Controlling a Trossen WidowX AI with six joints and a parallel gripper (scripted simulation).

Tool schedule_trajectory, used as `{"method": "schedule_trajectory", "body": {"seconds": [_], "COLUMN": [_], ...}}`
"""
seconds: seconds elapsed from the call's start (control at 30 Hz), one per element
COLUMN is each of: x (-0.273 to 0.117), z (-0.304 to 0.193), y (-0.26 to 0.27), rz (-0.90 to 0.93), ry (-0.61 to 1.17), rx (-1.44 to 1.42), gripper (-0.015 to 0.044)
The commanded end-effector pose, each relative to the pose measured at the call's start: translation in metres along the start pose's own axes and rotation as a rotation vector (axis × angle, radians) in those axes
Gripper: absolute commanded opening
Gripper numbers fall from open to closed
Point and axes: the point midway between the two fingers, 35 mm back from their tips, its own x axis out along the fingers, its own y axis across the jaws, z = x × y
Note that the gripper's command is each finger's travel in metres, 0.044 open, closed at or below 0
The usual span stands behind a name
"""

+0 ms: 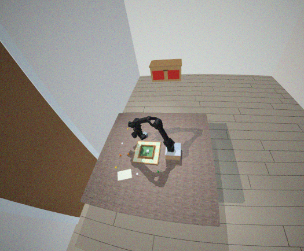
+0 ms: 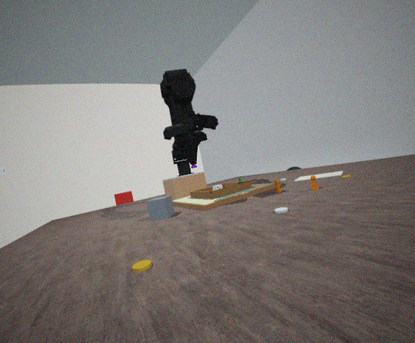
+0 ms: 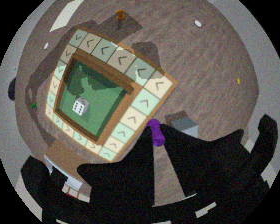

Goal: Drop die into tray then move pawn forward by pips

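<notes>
My gripper [image 1: 143, 137] [image 2: 194, 163] [image 3: 155, 128] is shut on the purple pawn [image 2: 194, 166] [image 3: 156, 132] and holds it in the air above the board's corner region. The board [image 1: 157, 153] [image 2: 200, 201] [image 3: 132, 119] carries a ring of squares with arrows. The dice tray [image 1: 146, 155] [image 2: 232, 188] [image 3: 98, 118] with a green floor sits in its middle. The white die [image 1: 147, 151] [image 2: 217, 187] [image 3: 80, 106] lies in the tray, away from the gripper. In the wrist view its top face seems to show six pips.
A grey block [image 1: 145, 134] [image 2: 160, 208] [image 3: 185, 126] stands beside the board. Two orange pawns [image 2: 277, 187] [image 2: 314, 183], a green piece [image 1: 158, 171] [image 3: 34, 105], a white card [image 1: 124, 174], white discs [image 1: 122, 143] [image 2: 281, 210] and yellow discs [image 2: 142, 265] [image 3: 238, 81] lie around it.
</notes>
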Motion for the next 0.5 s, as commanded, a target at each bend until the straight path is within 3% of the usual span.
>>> {"method": "schedule_trajectory", "body": {"seconds": [0.0, 0.47], "x": [-0.028, -0.014], "z": [0.0, 0.036], "y": [0.001, 0.012], "rz": [-0.01, -0.023], "ry": [-0.003, -0.007], "rx": [0.003, -0.04], "gripper": [0.0, 0.0]}}
